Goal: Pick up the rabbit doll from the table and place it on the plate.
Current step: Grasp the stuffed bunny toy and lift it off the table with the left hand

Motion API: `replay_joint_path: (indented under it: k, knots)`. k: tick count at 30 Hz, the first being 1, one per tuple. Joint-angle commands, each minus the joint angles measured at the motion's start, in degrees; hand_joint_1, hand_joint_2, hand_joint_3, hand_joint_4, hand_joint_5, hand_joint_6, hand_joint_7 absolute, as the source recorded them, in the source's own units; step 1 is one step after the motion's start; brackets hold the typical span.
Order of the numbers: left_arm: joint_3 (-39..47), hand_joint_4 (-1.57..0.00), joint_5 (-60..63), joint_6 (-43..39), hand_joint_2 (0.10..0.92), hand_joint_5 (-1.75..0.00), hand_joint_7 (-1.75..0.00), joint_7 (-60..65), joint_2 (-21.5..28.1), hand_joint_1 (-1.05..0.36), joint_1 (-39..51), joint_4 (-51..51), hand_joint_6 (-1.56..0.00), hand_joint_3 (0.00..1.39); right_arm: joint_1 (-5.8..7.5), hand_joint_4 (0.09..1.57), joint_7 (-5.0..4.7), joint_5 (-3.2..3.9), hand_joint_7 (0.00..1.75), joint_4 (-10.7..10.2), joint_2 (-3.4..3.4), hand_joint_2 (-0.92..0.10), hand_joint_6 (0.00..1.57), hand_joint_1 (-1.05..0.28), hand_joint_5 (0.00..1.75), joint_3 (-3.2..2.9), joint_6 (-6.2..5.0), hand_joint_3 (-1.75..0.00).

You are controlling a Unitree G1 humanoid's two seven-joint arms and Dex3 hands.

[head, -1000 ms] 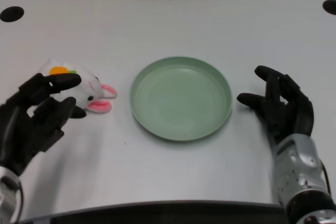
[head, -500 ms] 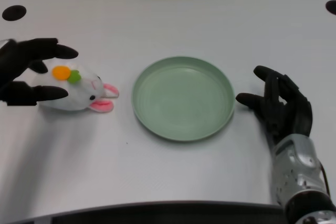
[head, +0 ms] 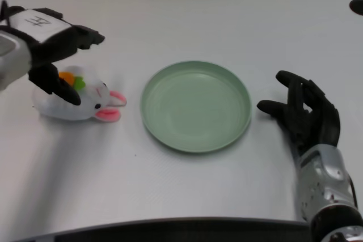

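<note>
Your left hand [head: 54, 55] sits over the rabbit doll [head: 76, 101] at the left of the table [head: 187, 15], palm turned down, fingers spread above and around the toy's back. One finger reaches down across the orange and green patch on the doll; whether it touches the fabric or only hangs in front of it cannot be told from this view. Nothing shows the fingers closed round the body, so judge the hand as apart and carrying nothing, poised for a top grasp.

The doll lies flat on the table, its pink ears pointing right towards the plate [head: 195, 106] and stopping just short of the plate's left rim. The green plate sits near the middle of the table and holds nothing. The doll has not been lifted, so the task stands at its first step.

The hand's position over the body, not the ears, is sensible: the bulk of the toy gives the fingers something soft to close on. Expect the plush to compress and possibly sag or roll once raised, so close well round it before lifting.

Your right hand [head: 306, 117] is held above the table to the right of the plate, just beside its rim, out of the path from doll to plate.
</note>
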Motion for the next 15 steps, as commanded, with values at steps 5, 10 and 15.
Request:
replay_joint_path:
  k: [5,10,15]
  knots:
    - [-8.0,0.0,6.22,-2.4,0.917,0.0,0.0,-1.66,-3.0,-1.05,-6.68,12.99,-0.08,0.04,0.69,0.7,0.95,0.51,0.82,0.27,0.03,-0.92,0.67,-0.41,1.16,-0.5,-0.35,-0.42]
    - [-11.31,0.0,7.85,-2.99,0.902,0.0,-0.01,-2.32,-5.11,-1.05,-9.2,19.6,-0.09,0.02,0.4,0.72,1.27,0.79,0.82,0.99,-0.19,-0.92,0.66,-0.41,1.18,-0.89,-0.16,-0.41]
    - [-13.64,0.0,9.36,-3.58,0.89,0.0,-0.01,0.86,-6.77,-1.05,-10.65,25.07,-0.09,0.01,1.05,0.72,1.02,0.32,0.83,-0.18,-0.14,-0.92,0.66,-0.41,1.16,-0.48,-0.22,-0.41]
